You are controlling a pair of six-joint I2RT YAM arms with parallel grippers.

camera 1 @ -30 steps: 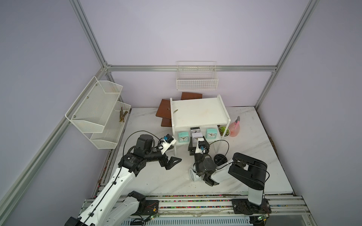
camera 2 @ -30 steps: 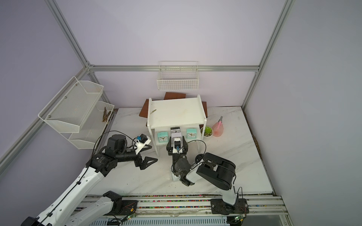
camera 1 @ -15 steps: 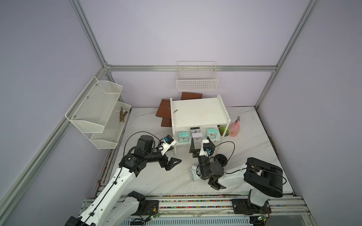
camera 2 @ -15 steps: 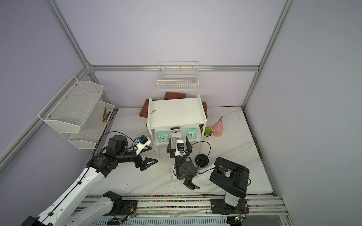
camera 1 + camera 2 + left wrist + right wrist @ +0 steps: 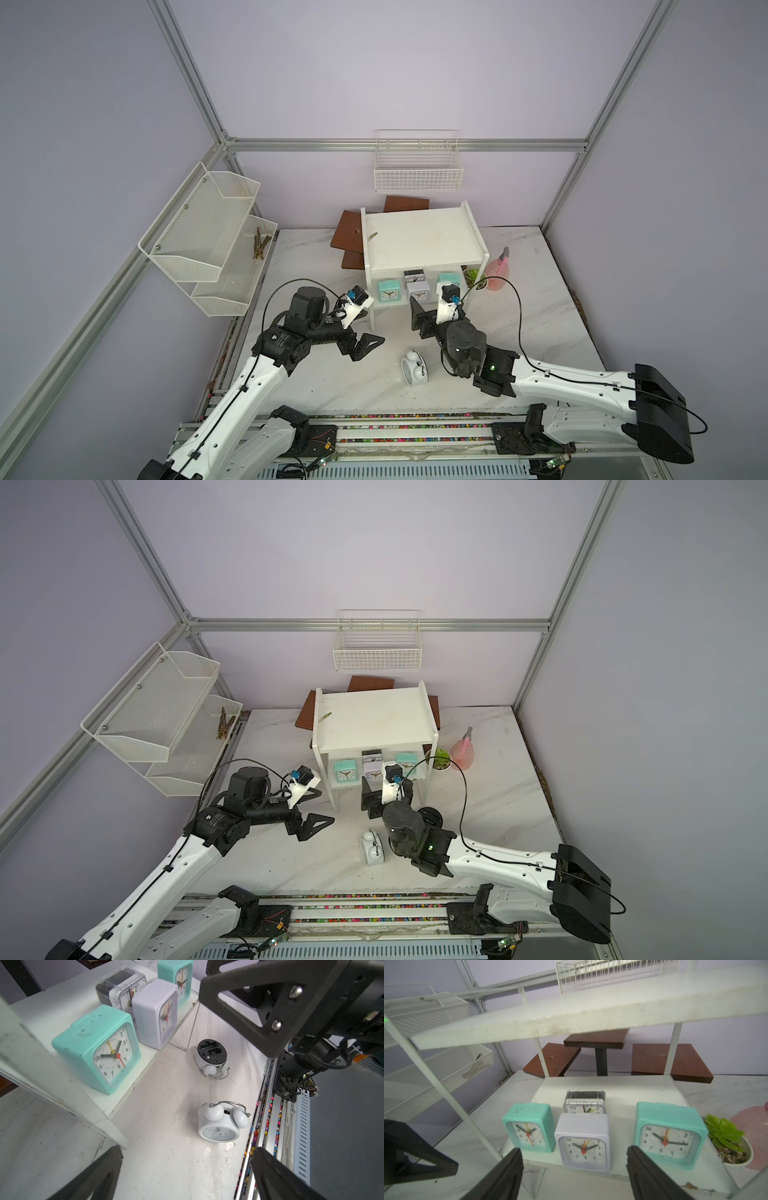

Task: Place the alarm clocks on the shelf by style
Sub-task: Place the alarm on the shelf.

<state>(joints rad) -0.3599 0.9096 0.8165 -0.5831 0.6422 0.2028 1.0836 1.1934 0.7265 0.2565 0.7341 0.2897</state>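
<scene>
**Top views:** The shelf (image 5: 419, 241) carries four square clocks (image 5: 417, 289) on its lower board. One bell clock (image 5: 413, 368) lies on the table (image 5: 540, 316) near its front edge. The left gripper (image 5: 368, 330) and right gripper (image 5: 428, 320) are both spread wide and hold nothing.

**Left wrist:** A second bell clock (image 5: 212, 1055) lies back-up beside the shelf post. Judge these two as the remaining work: grip a round body, then lift it to the shelf.

**Right wrist:** The jaws face the white clock (image 5: 583, 1142) without touching it. You can read dial numerals only; no brand shows.

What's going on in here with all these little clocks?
Two robot arms are sorting alarm clocks onto a white shelf. Four square ones stand on its lower board; two round bell clocks lie on the table. The left claw and right claw hang open and empty, the right one facing the shelf.
</scene>
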